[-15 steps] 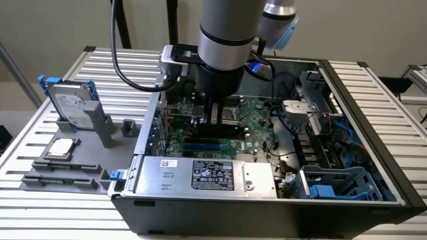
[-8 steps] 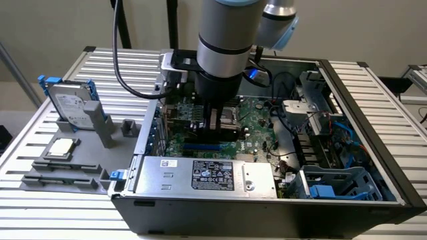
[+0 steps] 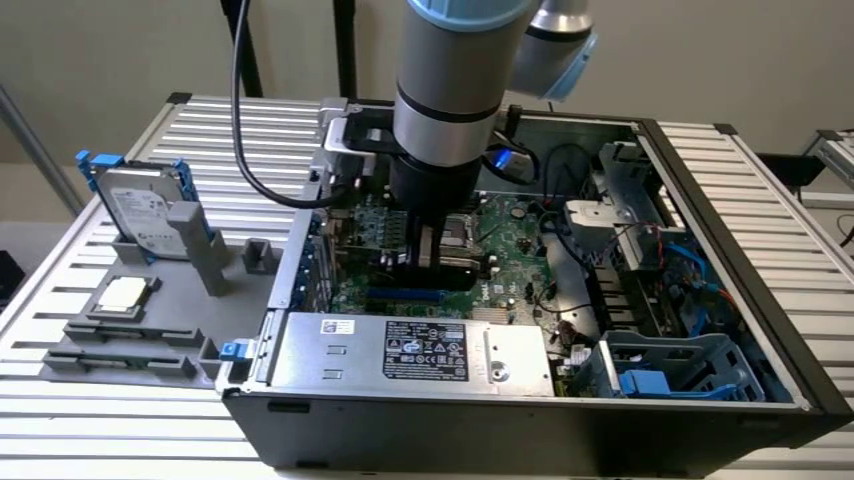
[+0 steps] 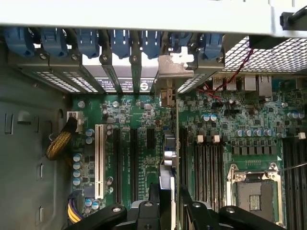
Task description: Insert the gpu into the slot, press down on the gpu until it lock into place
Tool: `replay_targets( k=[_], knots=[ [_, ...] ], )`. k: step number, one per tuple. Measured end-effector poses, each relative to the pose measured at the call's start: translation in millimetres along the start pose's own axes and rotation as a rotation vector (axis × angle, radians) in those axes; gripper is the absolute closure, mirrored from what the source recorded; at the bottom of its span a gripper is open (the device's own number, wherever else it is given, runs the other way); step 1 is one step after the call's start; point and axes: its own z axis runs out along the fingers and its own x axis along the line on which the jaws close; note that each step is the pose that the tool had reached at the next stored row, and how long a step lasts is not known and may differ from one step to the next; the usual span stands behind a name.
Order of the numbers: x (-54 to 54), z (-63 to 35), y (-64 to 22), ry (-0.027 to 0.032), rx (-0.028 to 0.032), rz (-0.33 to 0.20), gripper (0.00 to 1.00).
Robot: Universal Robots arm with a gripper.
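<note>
My gripper (image 3: 434, 262) reaches down into the open computer case over the green motherboard. Its two black fingers (image 4: 154, 203) stand either side of the gpu (image 4: 167, 155), a thin card seen edge-on in the wrist view, and are shut on it. The card's metal bracket (image 4: 171, 67) sits at the case's rear openings. In the exterior view the gpu (image 3: 451, 272) shows as a dark block under the fingers, just above the blue slot (image 3: 398, 296). I cannot tell whether the card's edge is seated in the slot.
A silver power supply (image 3: 414, 350) lies along the case's near side. Black memory slots (image 4: 208, 163) and the square CPU socket (image 4: 254, 191) flank the card; a white slot (image 4: 100, 160) is on its other side. A hard drive (image 3: 140, 210) stands on the grey rack outside.
</note>
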Motion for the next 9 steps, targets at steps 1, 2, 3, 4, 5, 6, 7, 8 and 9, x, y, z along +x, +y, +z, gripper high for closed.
replay_targets(
  k=[1, 2, 3, 4, 5, 6, 7, 8, 9],
  knots=[
    [-0.3, 1.1, -0.1, 0.0012, 0.0000, 0.000, 0.74],
    [-0.4, 1.8, -0.1, 0.0018, -0.0001, 0.000, 0.74],
    [-0.6, 2.4, -0.1, 0.0024, -0.0001, 0.000, 0.74],
    [-0.7, 2.9, -0.1, 0.0027, -0.0002, 0.000, 0.74],
    [-0.8, 3.3, 0.0, 0.0030, -0.0002, 0.000, 0.74],
    [-0.8, 3.6, 0.2, 0.0035, -0.0002, 0.000, 0.74],
    [-0.7, 4.0, 0.5, 0.0040, -0.0003, 0.000, 0.74],
    [-0.7, 4.3, 0.8, 0.0047, -0.0003, 0.000, 0.74],
    [-0.7, 4.5, 1.1, 0.0056, -0.0005, 0.000, 0.74]
  ],
)
